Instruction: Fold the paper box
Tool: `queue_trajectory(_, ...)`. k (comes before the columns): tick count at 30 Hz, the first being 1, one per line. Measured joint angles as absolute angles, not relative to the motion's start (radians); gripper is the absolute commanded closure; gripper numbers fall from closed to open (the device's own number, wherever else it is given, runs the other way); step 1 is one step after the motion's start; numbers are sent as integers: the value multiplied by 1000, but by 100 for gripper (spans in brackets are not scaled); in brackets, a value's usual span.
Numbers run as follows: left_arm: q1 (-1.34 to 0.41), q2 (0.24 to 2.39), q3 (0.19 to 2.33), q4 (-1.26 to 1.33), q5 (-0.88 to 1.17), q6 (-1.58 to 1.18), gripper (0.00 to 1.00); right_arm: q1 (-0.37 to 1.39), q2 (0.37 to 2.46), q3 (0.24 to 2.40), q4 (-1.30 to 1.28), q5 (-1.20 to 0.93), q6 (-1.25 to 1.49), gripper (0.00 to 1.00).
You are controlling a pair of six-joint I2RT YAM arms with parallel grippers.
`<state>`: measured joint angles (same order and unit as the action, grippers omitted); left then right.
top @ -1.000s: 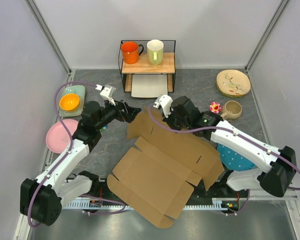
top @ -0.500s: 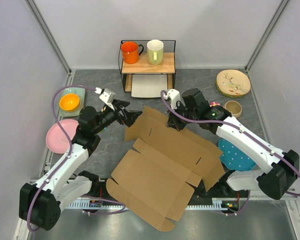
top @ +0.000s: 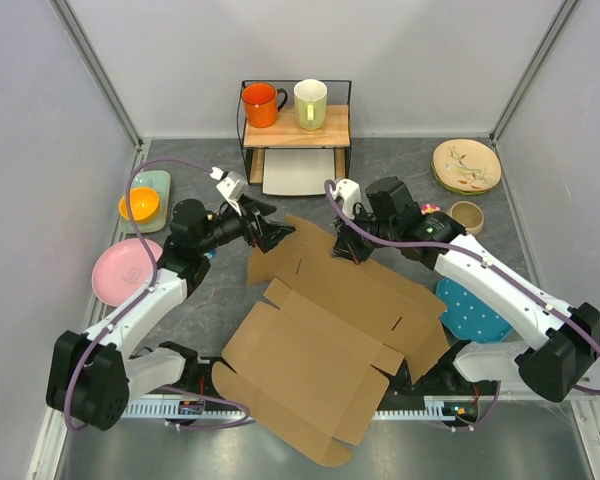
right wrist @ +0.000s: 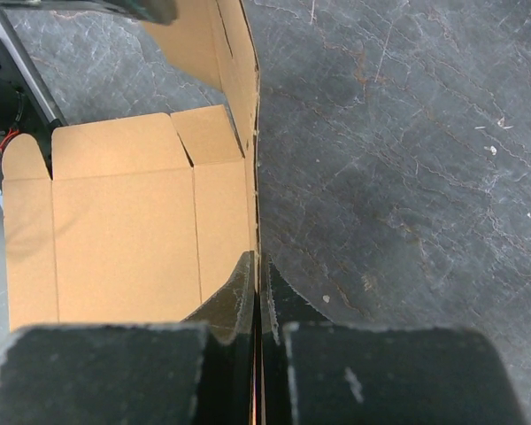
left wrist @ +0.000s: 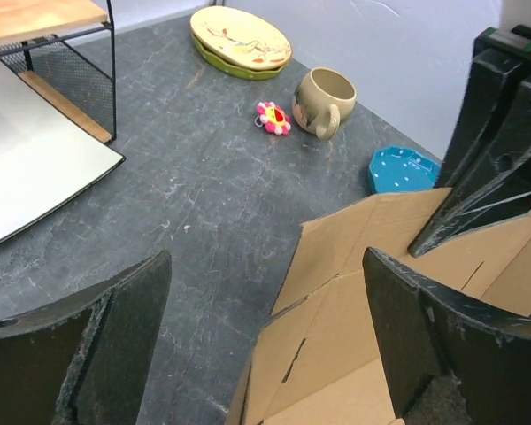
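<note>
One paper box point(top: 325, 330), flat brown sheet with flaps, lies mid-bench point(top: 390, 165) between both arms, near corner reaching over arm bases, far flap lifted.

Right tool point(top: 348, 247) closed tight on that flap's edge (card pinched between fingers, per wrist view).

Left tool point(top: 268, 226) spread wide, holding nothing, just beside flap's far-left corner.

Mugs, three:
- orange mug point(top: 261, 104) and pale green mug point(top: 310, 103) on wooden shelf point(top: 295, 127)
- beige mug point(top: 467, 218) on bench at right

Plates:
- floral plates point(top: 466, 165), stacked
- one pink plate point(top: 123, 270)
- one blue dotted plate point(top: 470, 318)

One orange bowl point(top: 139, 204).
</note>
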<state>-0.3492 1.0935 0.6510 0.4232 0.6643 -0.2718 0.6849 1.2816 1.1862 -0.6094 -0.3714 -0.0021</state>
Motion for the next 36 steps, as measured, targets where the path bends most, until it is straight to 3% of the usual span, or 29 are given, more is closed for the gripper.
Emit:
queue_trajectory(6,-368,1147,656,458,691,-299,17,685,1280,1187,-613,-373,1,100)
queue_trajectory(9,-388,1147,656,473,710,-304,31,685,1280,1188,-616,-373,1,100)
queue_trajectory(10,-392,1146,656,476,713,-307,40,685,1280,1192,-616,-373,1,100)
queue_trajectory(16,-429,1126,656,482,725,-327,55,685,1291,1200,-616,-354,5,100)
queue_trajectory(24,-523,1058,649,481,689,-334,66,685,1300,1200,-613,-265,13,100)
queue_trajectory(36,-605,1065,606,466,573,-334,66,700,1311,1200,-596,-195,22,100)
